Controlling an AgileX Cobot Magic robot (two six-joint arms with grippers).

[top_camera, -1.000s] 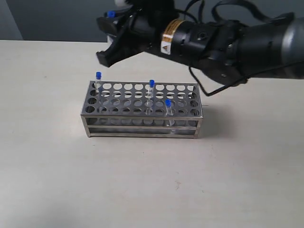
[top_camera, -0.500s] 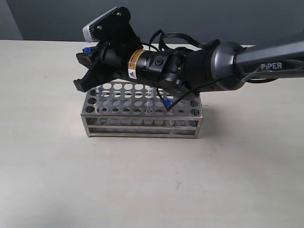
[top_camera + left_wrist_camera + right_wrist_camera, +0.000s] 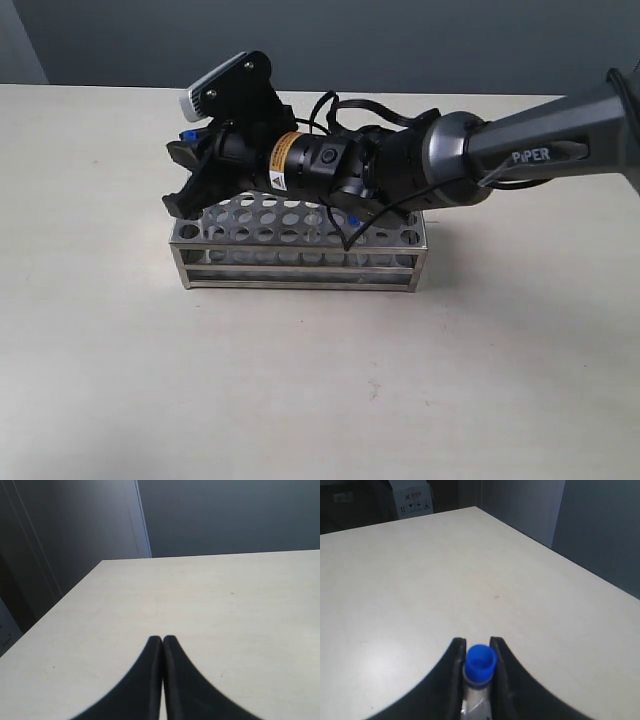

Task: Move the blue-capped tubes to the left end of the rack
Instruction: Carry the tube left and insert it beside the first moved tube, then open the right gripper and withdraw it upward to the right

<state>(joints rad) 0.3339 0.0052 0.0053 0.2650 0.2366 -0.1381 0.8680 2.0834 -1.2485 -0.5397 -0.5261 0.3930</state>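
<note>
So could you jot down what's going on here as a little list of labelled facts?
rack: shiny metal, standing on the table
right pincer: shut on a blue-capped tube, above the rack's left end
left pincer: shut, empty, over bare table
elsewhere in rack: one more blue cap shows under the arm

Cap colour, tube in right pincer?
Bright blue cap on the tube; best in right wrist view.

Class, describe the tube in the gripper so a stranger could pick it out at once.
Find the steel rack on the table. A black arm reaches over its left end, and its gripper pinches one tube. Only this tube sits between black fingers, its blue cap poking above them.
</note>
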